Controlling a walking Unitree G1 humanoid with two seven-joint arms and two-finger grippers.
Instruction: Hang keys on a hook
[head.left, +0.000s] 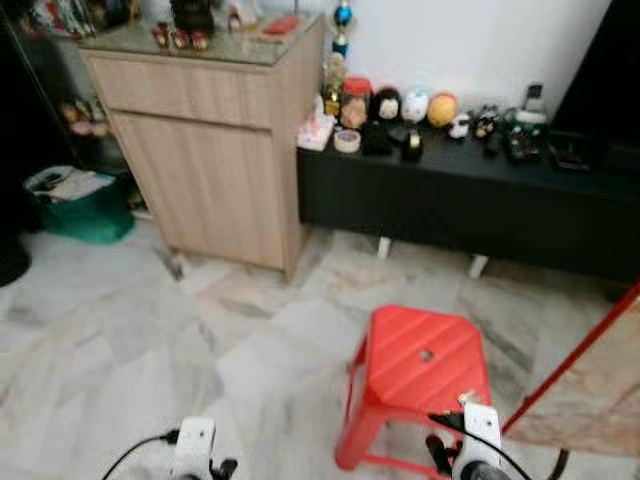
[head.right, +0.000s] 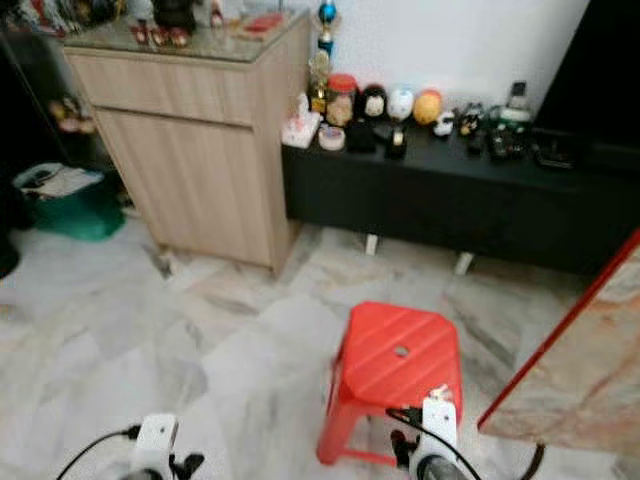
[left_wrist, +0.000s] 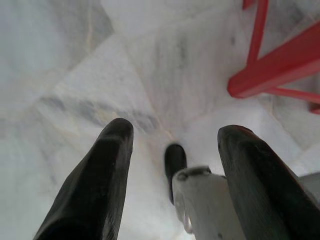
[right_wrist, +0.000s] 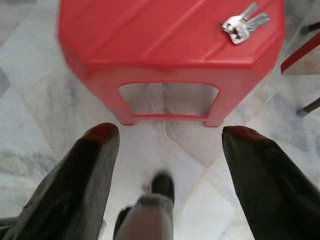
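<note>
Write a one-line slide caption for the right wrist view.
Open right claw hangs above the marble floor before a red plastic stool bearing a silver bunch of keys.

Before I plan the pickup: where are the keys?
The keys lie on the red stool, near a corner of its top, ahead of the open right claw.

Silver keys (right_wrist: 243, 24) on a ribbed red stool (right_wrist: 165, 45), grey-veined white floor (head.left: 120, 340).
</note>
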